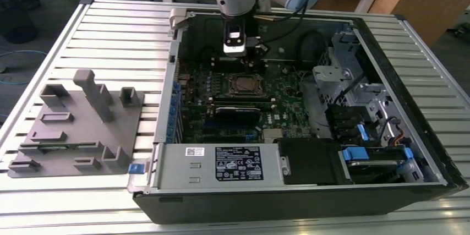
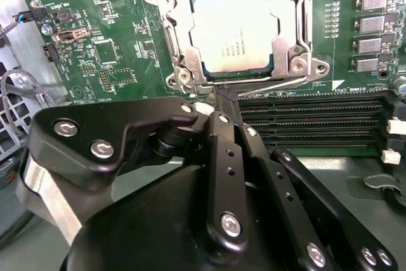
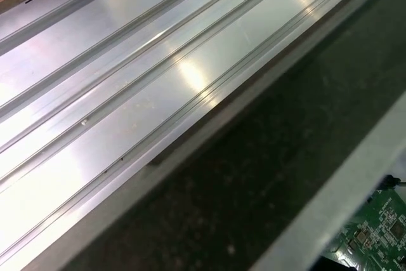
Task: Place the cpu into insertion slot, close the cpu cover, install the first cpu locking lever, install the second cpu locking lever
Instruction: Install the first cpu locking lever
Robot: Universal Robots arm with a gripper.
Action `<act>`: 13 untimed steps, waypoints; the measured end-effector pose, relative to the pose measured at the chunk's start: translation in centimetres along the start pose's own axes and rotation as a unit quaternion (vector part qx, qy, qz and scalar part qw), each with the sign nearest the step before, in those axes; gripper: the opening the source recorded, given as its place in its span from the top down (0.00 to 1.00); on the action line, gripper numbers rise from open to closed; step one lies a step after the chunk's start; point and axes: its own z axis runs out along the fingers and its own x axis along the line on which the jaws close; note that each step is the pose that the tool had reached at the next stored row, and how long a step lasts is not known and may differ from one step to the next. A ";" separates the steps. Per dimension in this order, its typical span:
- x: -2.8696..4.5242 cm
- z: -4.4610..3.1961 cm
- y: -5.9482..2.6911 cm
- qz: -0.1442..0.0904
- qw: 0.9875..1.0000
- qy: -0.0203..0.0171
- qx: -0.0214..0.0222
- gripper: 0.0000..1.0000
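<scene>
Second wrist view: cpu (image 2: 231, 33) seated

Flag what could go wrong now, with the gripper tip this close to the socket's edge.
1. The black gripper, fingers shut, sits at the edge of the thin silvery square cover frame; a slip could scrape the green circuit board or the long black memory slots beside it.
2. Uneven pressing on that frame might stress the flat silver-grey square cpu beneath it.
</scene>
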 end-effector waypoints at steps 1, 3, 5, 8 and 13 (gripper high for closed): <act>0.00 0.00 0.00 0.000 1.000 0.000 0.000 0.89; -0.01 -0.03 0.02 0.001 1.000 0.000 0.000 0.89; -0.03 -0.08 0.03 0.002 1.000 0.000 0.000 0.89; -0.14 -0.11 -0.08 0.004 1.000 -0.001 0.000 0.89; -0.50 -0.13 -0.49 0.007 1.000 -0.001 0.001 0.89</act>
